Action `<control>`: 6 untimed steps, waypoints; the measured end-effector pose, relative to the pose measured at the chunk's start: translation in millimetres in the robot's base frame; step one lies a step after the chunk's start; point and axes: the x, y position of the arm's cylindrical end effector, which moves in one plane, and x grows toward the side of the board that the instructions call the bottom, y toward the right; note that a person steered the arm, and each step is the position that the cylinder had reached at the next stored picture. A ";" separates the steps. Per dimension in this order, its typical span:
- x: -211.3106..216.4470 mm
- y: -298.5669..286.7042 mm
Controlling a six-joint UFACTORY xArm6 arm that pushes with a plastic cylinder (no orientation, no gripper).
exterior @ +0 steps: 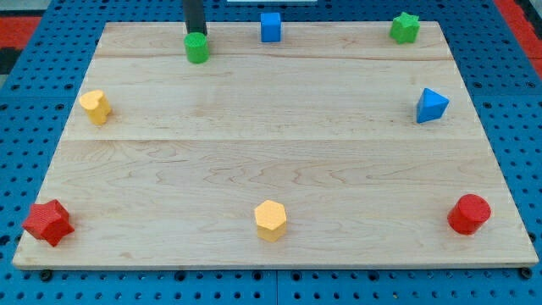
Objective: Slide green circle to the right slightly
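Yellow hexagon lies nearest — my tip touches green circle, blue cube rightward.

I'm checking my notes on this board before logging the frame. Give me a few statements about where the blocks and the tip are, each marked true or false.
1. My tip is at the top edge of the green circle. True.
2. The blue cube lies to the view's left of the green circle. False: it lies to its right.
3. The red cylinder sits near the view's bottom right corner. True.
4. The green star is at the view's bottom left. False: it is at the top right.
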 end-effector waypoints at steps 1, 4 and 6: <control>19.2 -4.0; 62.6 3.9; 30.5 29.7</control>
